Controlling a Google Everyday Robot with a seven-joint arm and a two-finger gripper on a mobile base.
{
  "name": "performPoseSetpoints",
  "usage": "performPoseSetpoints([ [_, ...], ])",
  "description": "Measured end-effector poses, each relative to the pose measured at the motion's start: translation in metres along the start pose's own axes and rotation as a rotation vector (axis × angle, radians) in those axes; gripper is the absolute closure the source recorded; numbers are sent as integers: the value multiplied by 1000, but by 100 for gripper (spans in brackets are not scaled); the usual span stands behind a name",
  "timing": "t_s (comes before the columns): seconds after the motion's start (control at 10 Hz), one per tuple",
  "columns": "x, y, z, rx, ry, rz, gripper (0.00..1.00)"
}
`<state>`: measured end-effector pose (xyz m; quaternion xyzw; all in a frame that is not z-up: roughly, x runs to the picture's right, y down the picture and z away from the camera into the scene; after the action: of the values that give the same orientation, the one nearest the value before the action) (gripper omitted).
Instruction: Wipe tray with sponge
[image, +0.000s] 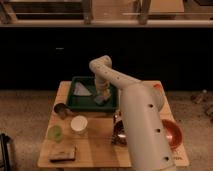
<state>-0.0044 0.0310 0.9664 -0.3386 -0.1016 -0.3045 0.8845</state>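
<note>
A dark green tray sits at the back middle of the wooden table. My gripper points down into the tray's front right corner, at the end of the white arm that reaches over from the right. A small greyish sponge shows right under the gripper, against the tray floor. A white triangular patch lies in the left part of the tray.
A metal cup, a white cup and a green cup stand in front left of the tray. A brown block lies at the front left. A metal pot and a copper bowl sit on the right.
</note>
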Motion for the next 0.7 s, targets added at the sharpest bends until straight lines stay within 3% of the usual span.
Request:
performPoseSetpoints([
  [0.2,15,-3,-1,15,51,71,100],
  [0.4,26,-14,-6,65,83,159,100],
  [0.5,28,-18,-8,87,83,178,100],
  [0.7,21,-31,-10,133,40,184,100],
])
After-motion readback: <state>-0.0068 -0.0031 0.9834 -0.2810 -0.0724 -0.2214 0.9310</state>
